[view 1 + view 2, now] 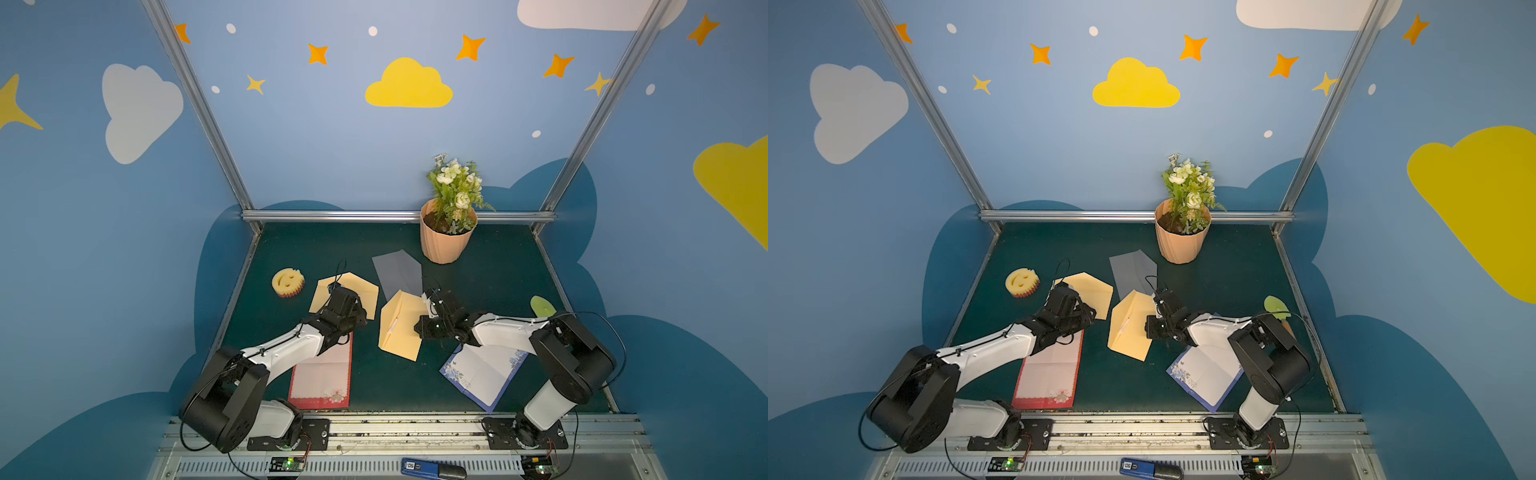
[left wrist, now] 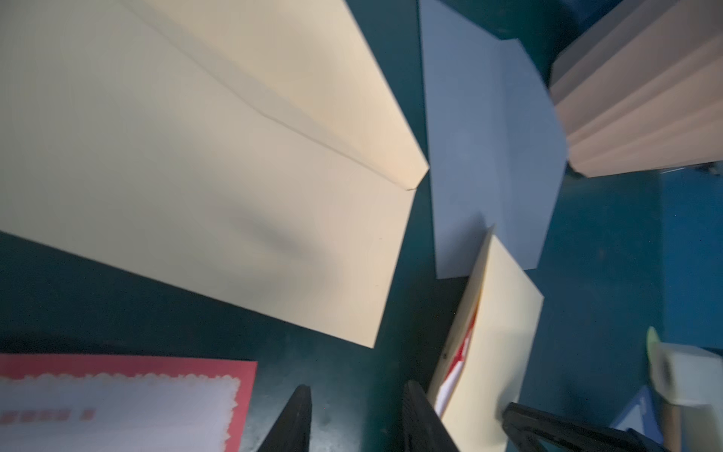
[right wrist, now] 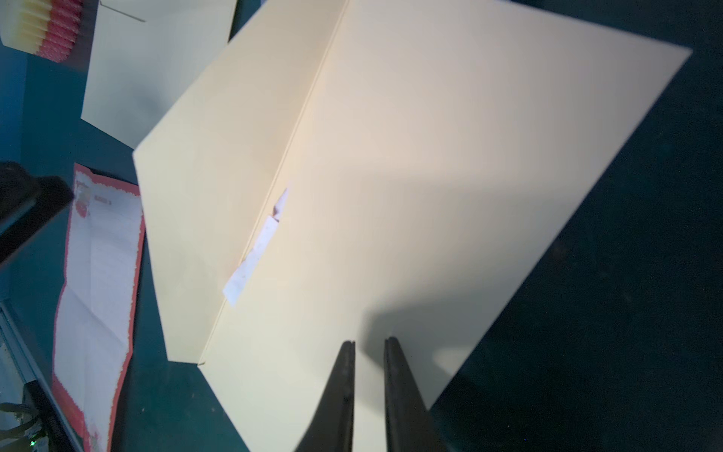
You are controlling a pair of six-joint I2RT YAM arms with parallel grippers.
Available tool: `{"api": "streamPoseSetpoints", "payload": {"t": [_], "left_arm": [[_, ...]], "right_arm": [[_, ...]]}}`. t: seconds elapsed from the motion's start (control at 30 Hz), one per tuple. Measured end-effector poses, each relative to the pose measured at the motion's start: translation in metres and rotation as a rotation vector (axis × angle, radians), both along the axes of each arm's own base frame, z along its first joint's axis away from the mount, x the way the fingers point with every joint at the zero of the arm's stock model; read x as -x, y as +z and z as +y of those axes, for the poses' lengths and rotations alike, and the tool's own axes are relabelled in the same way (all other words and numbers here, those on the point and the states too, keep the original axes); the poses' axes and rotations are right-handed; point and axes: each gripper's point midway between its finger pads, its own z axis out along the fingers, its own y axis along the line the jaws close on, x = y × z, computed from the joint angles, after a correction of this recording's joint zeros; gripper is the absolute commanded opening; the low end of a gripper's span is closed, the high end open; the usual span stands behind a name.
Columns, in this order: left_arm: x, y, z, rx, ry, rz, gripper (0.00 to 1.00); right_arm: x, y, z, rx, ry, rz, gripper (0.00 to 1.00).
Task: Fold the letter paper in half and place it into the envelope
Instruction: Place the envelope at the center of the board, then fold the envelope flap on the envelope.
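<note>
Lying | envelope (image 1: 397, 328) beneath right gripper (image 3: 369, 342), narrow gap, hold unclear | left gripper (image 2: 357, 385) parted, empty, just beside

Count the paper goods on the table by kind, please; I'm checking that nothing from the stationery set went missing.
Tan envelopes: 2
Grey envelope: 1
Open letter sheets: 2, the red-bordered sheet and the blue-bordered sheet
Tucked sheet peeking from the middle tan envelope: 1
Total: 6
</note>
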Motion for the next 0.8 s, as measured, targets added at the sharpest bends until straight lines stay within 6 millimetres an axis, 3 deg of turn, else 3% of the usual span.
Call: {"api": "streamPoseSetpoints", "payload": {"t": [0.27,0.47,0.8], "left_arm": [[-0.005,-0.029,-0.024,0.011,-0.077,0.124,0.38],[-0.006,-0.027,-0.054,0.049,-0.154,0.139,0.38],[0.017,-0.032,-0.104,0.074,-0.292,0.180,0.37]], "right_arm": [[-0.001,-0.003,0.001,0.001,0.000,0.002,0.15],[-0.002,-0.004,0.002,-0.005,-0.001,-0.001,0.15],[-0.004,-0.002,0.002,-0.013,-0.008,-0.006,0.15]]}}
